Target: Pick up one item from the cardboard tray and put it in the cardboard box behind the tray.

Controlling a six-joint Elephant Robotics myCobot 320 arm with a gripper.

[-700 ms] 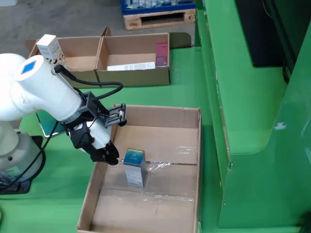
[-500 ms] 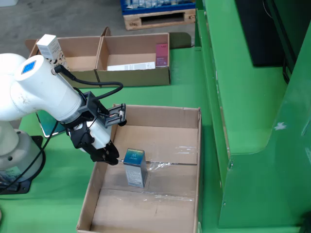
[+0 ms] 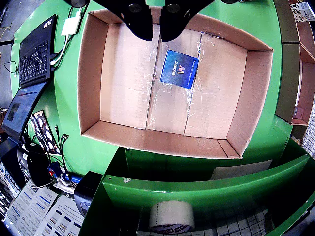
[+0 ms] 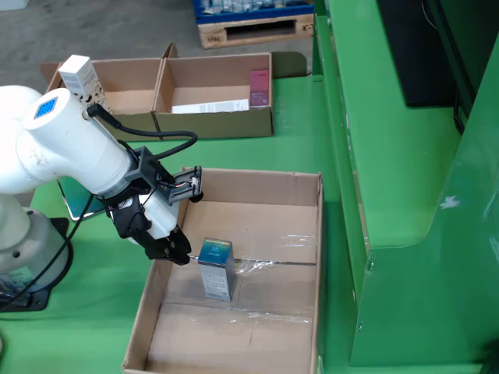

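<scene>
Well, from where I stand the pincer [image 4: 173,251] hangs inside the big open tray [image 4: 300,184] on the green bench [image 4: 312,117], just beside a small blue carton [image 4: 216,269] and not touching it. In the wrist view its two black fingers [image 3: 140,22] sit apart with a gap between them and nothing held, so it is open, and the carton [image 3: 179,68] lies a little below and to the right of that gap.

The carton stands upright on the taped floor of the tray, the only item in there. It looks like a light, stiff printed pack with flat, glossy faces. I'd guess it would tip easily if nudged, and the smooth print may slide under the pads. Taking it across its two narrower faces, near the top, seems the safest hold.

Behind the tray sit two smaller boxes [image 4: 214,86], one with some flat packs inside.
</scene>
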